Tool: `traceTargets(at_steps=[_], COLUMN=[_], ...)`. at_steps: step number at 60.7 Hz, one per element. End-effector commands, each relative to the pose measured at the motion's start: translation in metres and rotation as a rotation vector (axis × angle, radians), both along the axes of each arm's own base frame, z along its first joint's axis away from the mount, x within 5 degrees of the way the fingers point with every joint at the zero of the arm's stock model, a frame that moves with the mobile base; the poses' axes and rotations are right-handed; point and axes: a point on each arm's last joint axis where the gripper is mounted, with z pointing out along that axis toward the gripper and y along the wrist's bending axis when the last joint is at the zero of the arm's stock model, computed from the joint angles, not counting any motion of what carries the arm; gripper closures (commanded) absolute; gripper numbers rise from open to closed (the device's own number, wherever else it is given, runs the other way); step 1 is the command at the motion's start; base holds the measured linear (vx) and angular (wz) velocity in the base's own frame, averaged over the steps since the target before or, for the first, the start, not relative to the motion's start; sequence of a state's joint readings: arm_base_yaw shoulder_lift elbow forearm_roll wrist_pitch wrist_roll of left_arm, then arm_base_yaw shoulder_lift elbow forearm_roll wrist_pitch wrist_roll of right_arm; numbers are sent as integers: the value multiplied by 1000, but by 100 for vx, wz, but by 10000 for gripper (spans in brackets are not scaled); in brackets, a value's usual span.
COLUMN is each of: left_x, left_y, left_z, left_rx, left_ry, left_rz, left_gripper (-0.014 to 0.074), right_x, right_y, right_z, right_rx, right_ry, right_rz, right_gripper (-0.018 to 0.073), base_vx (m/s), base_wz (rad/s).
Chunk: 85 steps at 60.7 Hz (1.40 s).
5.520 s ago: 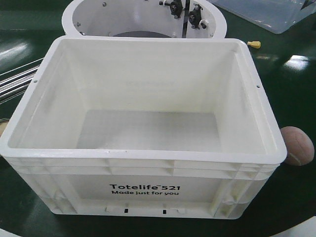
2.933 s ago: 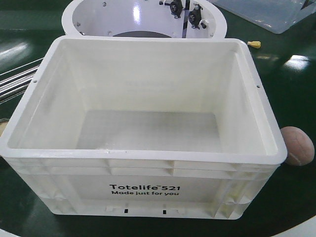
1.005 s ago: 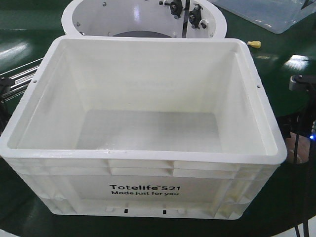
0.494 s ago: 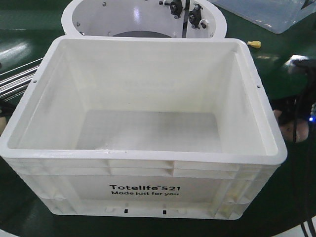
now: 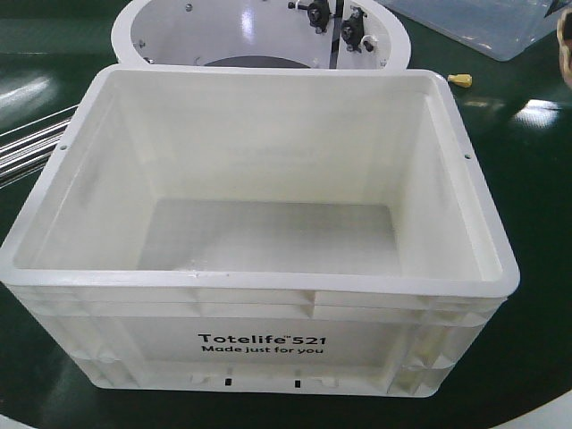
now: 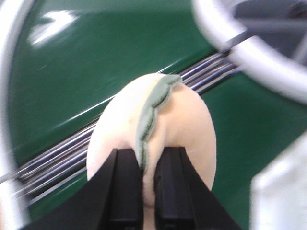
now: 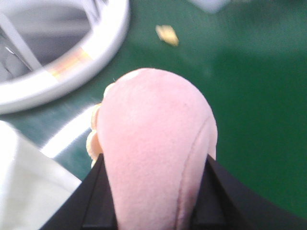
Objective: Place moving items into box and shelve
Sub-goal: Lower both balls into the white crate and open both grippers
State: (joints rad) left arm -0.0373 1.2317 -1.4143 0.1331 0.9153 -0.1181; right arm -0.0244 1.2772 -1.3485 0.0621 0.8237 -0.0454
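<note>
The white box (image 5: 268, 344) was parked mid-way on the green surface (image 5: 527, 179), top wide open and its bare floor in plain view. Open green was left along its right rim. Things were tighter elsewhere: a white ring fixture (image 5: 134, 31) was set just behind the far rim, and some metal rods (image 5: 27, 147) were run in near the left side.

The mango-shaped item (image 6: 187, 120) was pinched at its lower end by the left tool (image 6: 148, 160), fingers (image 6: 125, 187) closed nearly together on it. It was outside the box, with the rods behind it.

A pink soft item (image 7: 158, 134) was clamped in the right tool (image 7: 156, 196), with fingers (image 7: 96, 201) spread around its sides and mostly hidden behind it. It was also outside the box.

Both wrist views were blurred, but both items were lifted off the surface. A pale sliver (image 5: 566, 40) was cut off at the front view's right edge and couldn't be made out.
</note>
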Motion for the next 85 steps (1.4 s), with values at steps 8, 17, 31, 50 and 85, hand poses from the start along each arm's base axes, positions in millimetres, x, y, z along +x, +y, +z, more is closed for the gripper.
traceTargets(at_steps=[8,17,31,50,85], left_x=[-14,-13,9,47,28], left_y=[-53,-85,-101,-115,-105], left_z=[38,28,-2,-47,-17], left_rx=[-354,-486,-539,-555,-466], left_ry=[-182,-58,142,310,143], left_rz=[-353,-556,-623,-608,-625], left_gripper=[598,596,585,324,41], right_x=[-20,-24,-15,3,-23], right_y=[71,127,166,179,140], right_z=[34,19,-15,-45,10], right_rx=[18,22,-3,16,-23], right_ry=[-163,-95,56,187,-49], right_rz=[316,517,627,614,469], right_gripper=[564,559,503,175,-55], base_vx=[0,0,0,0,0], base_wz=[0,0,0,0,0])
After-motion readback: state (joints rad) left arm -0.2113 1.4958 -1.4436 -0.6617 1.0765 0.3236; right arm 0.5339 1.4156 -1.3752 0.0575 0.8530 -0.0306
